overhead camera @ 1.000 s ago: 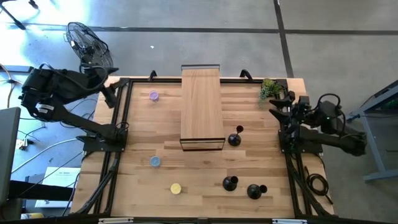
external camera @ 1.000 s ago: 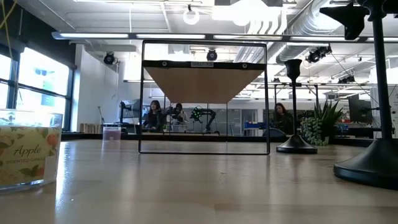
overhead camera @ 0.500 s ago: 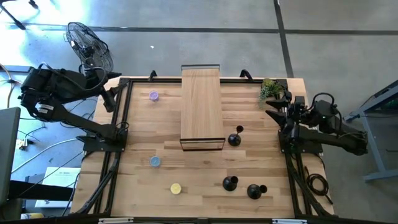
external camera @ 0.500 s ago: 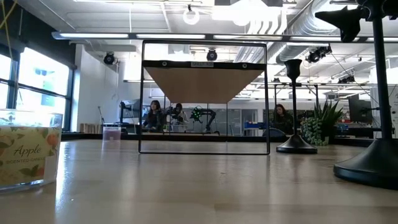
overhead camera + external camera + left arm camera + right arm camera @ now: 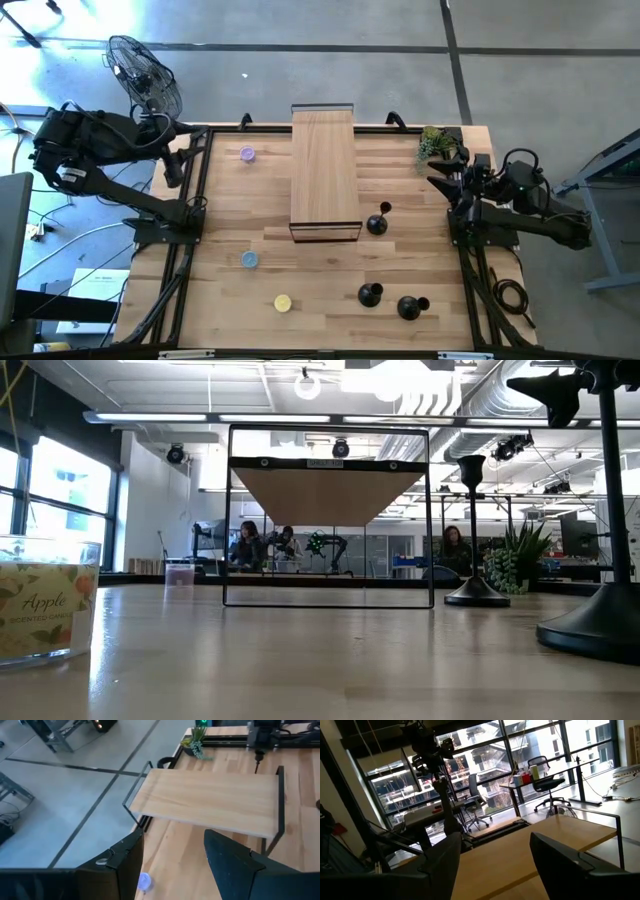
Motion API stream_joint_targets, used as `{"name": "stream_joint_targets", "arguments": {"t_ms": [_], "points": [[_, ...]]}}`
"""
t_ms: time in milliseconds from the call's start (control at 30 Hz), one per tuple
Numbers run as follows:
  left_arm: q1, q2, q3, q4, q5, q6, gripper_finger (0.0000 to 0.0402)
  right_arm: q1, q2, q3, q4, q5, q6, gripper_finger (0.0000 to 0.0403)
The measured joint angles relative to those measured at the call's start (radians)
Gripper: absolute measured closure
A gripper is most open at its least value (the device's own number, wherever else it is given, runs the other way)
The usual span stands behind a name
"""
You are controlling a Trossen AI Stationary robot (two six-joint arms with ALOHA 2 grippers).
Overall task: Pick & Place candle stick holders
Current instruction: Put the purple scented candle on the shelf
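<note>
Wooden slat table (image 5: 320,290). Carries a raised wooden shelf (image 5: 324,170), three candle stick holders (image 5: 377,224), three small candles (image 5: 249,260). Potted plant (image 5: 435,145) at one corner.

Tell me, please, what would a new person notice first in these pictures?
A raised wooden shelf on a thin black frame stands at the table's middle. Three black candle stick holders stand to its right. The left gripper and right gripper wait at opposite table edges, both open.

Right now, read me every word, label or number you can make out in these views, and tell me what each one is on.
"Apple": printed on the label of the clear glass candle jar at the table's near left in the low view.
A smaller line beneath it, seemingly "SCENTED CANDLE": too blurred to be sure.
A small white tag on the top bar of the black metal-framed wooden shelf: too small to read.
Nothing else is legible.
</note>
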Motion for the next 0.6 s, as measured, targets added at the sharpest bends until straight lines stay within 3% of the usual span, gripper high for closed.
{"name": "stream_joint_targets", "arguments": {"t_ms": [233, 600], "points": [[0.000, 0.000, 0.000, 0.000, -0.051, 0.018, 0.0167, 0.000, 0.000, 0.000, 0.000, 0.001, 0.001, 0.0169], [0.000, 0.000, -0.001, -0.002, -0.102, -0.010, 0.0034, 0.000, 0.000, 0.000, -0.001, 0.011, 0.001, 0.0169]]}}
